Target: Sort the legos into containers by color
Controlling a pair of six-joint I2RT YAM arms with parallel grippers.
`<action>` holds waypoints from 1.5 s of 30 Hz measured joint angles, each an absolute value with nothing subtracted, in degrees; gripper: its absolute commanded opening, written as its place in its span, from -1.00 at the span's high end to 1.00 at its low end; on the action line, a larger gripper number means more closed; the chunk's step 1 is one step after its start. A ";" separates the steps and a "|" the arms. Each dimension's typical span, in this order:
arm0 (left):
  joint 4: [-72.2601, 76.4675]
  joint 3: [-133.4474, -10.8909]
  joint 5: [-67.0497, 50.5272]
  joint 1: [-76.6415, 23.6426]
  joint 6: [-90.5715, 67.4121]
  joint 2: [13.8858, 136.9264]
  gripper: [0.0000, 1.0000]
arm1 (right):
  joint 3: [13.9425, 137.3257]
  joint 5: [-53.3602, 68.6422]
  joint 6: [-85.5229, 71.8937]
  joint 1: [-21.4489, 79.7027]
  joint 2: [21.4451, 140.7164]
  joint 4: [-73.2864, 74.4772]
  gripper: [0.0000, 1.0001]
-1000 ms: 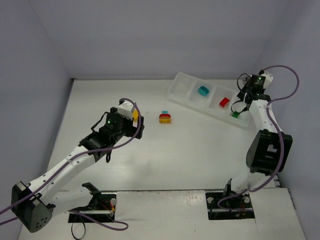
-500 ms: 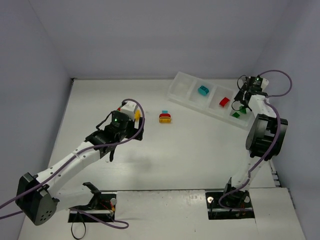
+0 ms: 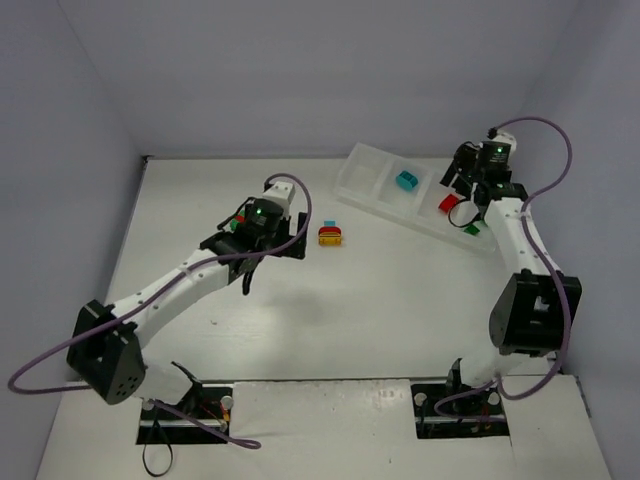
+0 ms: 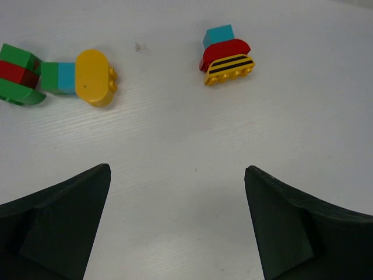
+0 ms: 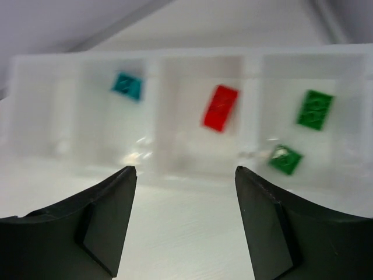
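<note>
Here my left jaws hang wide and empty, the striped stack (image 4: 227, 58) ahead and rightward, its length crosswise.

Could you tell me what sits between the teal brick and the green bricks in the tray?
One red brick, in the right wrist view.

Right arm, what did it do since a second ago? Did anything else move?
The right gripper opened, let go of a green brick in the tray's end compartment and shifted left. The left gripper, open all along, reached farther out toward the striped stack. The teal brick, red brick and striped stack stayed put.
</note>
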State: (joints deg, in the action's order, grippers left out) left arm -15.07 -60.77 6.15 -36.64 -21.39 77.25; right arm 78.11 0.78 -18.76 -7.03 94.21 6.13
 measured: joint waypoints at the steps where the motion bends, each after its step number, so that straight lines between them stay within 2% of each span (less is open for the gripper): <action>1: -15.42 -63.00 6.20 -36.67 -22.06 79.79 -0.82 | 76.88 1.58 -19.33 -5.17 91.83 5.80 -0.30; 5: -17.74 -71.81 7.88 -37.43 -25.30 89.32 -0.82 | 70.83 5.41 -21.34 0.19 83.50 5.13 -0.30; 13: -23.27 -87.11 13.10 -41.45 -29.69 107.22 -0.82 | 60.07 8.05 -23.24 -0.05 74.76 5.67 -0.30; 21: -27.16 -94.98 15.66 -42.74 -30.92 120.64 -0.82 | 53.76 11.07 -24.27 -0.05 68.36 5.82 -0.31; 45: -26.37 -106.10 17.34 -42.74 -35.22 131.66 -0.82 | 49.65 14.02 -24.67 -0.05 64.10 6.92 -0.31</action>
State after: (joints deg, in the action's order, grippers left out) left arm -26.37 -106.10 17.34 -42.74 -35.22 131.66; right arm 49.65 14.02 -24.67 -0.05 64.10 6.92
